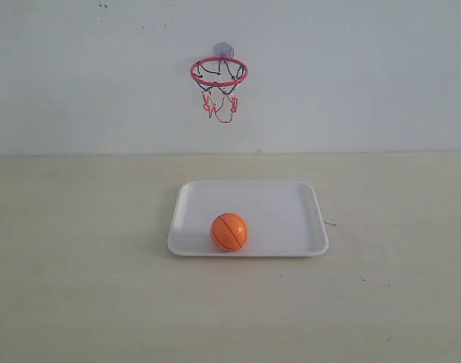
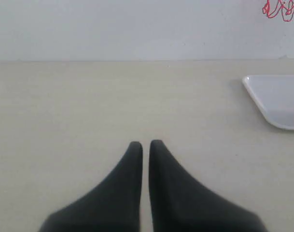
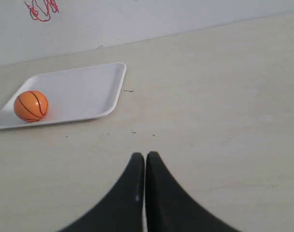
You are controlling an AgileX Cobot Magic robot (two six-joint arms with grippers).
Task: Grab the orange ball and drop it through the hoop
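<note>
The orange ball point(image 1: 229, 231) rests in the front left part of a white tray point(image 1: 283, 204); it shows in the right wrist view as well point(image 3: 31, 106). The hoop point(image 1: 219, 72), red ring with dark and red net, hangs by a suction cup on the back wall above the tray. Only its net's lower strings show in the wrist views point(image 2: 280, 8) point(image 3: 40, 8). My left gripper point(image 2: 146, 144) is shut over bare table, far from the tray. My right gripper point(image 3: 145, 155) is shut too, well short of the ball. Neither gripper appears in the exterior view.
The tray's corner point(image 2: 277, 99) lies off to the side in the left wrist view, and the tray point(image 3: 84, 89) sits ahead in the right wrist view. A pale wall point(image 1: 366, 76) stands behind the beige table point(image 1: 79, 249).
</note>
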